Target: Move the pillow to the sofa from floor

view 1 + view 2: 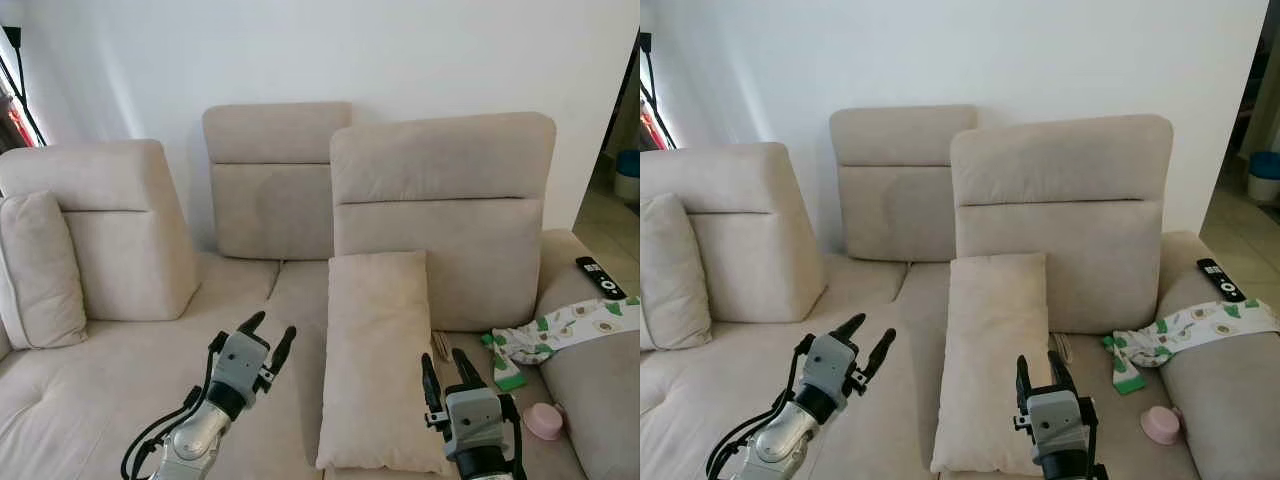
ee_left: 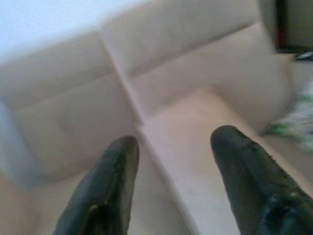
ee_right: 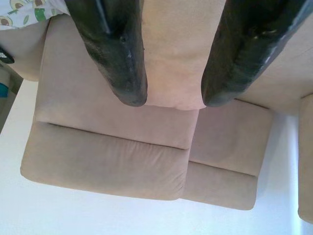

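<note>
The pillow [image 1: 378,360] lies on the sofa [image 1: 120,370] seat, long axis running 12 to 6, top edge against the backrest. The right pincer [image 1: 447,375] hovers parted and empty just at its 3 o'clock edge; the left pincer [image 1: 266,336], also parted and empty, sits farther off at 9. The pillow's near end is partly hidden behind the right arm.

1. A home living room; a large beige fabric sofa [image 1: 120,380] wraps round a corner, with separate padded back cushions [image 1: 440,200] leaning on a plain white wall [image 1: 330,50].
2. Loose pillows lie on it; a long beige pillow [image 1: 375,360] on the seat, another [image 1: 40,270] at the left end.
3. Household clutter sits on the right arm; a black remote control [image 1: 600,277], an avocado-print cloth [image 1: 565,328]; a small pink object [image 1: 544,421] lies on the seat.
4. A tiled floor [image 1: 610,215] shows through an opening at the far right.
</note>
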Controlling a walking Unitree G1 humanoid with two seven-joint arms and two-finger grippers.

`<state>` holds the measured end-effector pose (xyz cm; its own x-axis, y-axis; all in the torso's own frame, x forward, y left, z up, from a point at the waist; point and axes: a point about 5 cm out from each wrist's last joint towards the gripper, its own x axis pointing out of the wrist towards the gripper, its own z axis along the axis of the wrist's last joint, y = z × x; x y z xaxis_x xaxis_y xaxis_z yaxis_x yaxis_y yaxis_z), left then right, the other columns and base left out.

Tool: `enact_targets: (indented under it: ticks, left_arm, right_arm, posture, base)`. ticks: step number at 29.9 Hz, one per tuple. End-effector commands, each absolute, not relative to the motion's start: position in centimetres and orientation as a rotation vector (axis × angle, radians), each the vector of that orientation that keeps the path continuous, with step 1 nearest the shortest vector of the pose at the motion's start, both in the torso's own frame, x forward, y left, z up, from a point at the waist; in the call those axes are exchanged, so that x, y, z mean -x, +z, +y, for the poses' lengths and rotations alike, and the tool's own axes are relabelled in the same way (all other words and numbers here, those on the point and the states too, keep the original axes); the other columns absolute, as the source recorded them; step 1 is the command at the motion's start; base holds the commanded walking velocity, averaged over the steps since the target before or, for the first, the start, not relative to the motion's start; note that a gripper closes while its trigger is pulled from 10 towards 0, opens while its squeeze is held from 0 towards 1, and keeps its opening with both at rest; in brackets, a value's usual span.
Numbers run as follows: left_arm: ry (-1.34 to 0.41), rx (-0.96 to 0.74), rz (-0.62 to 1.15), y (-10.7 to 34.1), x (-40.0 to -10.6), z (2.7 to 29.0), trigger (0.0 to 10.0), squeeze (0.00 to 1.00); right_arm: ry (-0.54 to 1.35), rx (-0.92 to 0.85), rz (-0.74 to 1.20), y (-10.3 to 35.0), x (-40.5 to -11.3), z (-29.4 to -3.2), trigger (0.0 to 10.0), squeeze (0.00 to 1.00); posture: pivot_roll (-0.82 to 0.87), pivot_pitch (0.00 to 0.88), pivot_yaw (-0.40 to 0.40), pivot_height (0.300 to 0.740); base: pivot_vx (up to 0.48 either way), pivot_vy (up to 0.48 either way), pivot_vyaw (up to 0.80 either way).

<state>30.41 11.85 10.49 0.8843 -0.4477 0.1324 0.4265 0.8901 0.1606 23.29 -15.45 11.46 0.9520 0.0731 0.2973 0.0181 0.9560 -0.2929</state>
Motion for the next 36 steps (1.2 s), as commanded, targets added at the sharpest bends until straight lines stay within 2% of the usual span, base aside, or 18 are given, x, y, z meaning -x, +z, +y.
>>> enact_targets:
  ticks: [1, 5, 7, 13, 30, 36]
  left_arm:
    - [-0.529, 0.034, -0.051, 9.2, -30.0, 11.5, 10.0, 0.00]
    - [-0.589, 0.204, -0.007, 9.3, -29.5, 10.6, 10.0, 0.00]
    - [-0.575, 0.226, 0.011, 9.1, -29.5, 10.7, 10.0, 0.00]
    - [-0.480, 0.231, 0.033, 8.7, -29.8, 11.7, 10.0, 0.00]
    - [-0.444, 0.259, 0.096, 8.0, -29.0, 12.0, 10.0, 0.00]
    - [-0.409, 0.333, 0.100, 8.2, -29.0, 12.3, 10.0, 0.00]
  right_arm:
    - [0.041, 0.292, -0.311, 11.3, -23.3, -15.2, 10.0, 0.00]
    - [0.038, 0.289, -0.306, 11.3, -23.3, -15.3, 10.0, 0.00]
    - [0.037, 0.287, -0.306, 11.3, -23.3, -15.3, 10.0, 0.00]
    - [0.038, 0.287, -0.304, 11.2, -23.1, -15.4, 10.0, 0.00]
    - [0.042, 0.295, -0.305, 11.2, -23.2, -15.6, 10.0, 0.00]
    - [0.038, 0.303, -0.307, 11.2, -23.1, -15.7, 10.0, 0.00]
  posture:
    - [-0.11, 0.000, 0.091, 0.740]
    - [-0.11, 0.000, 0.093, 0.740]
    - [-0.11, 0.000, 0.095, 0.740]
    - [-0.12, 0.000, 0.098, 0.740]
    - [-0.11, 0.000, 0.091, 0.740]
    - [-0.11, 0.000, 0.091, 0.740]
  base:
    - [0.000, 0.000, 0.00]
    - [0.000, 0.000, 0.00]
    - [0.000, 0.000, 0.00]
    - [0.000, 0.000, 0.00]
    - [0.000, 0.000, 0.00]
    - [0.000, 0.000, 0.00]
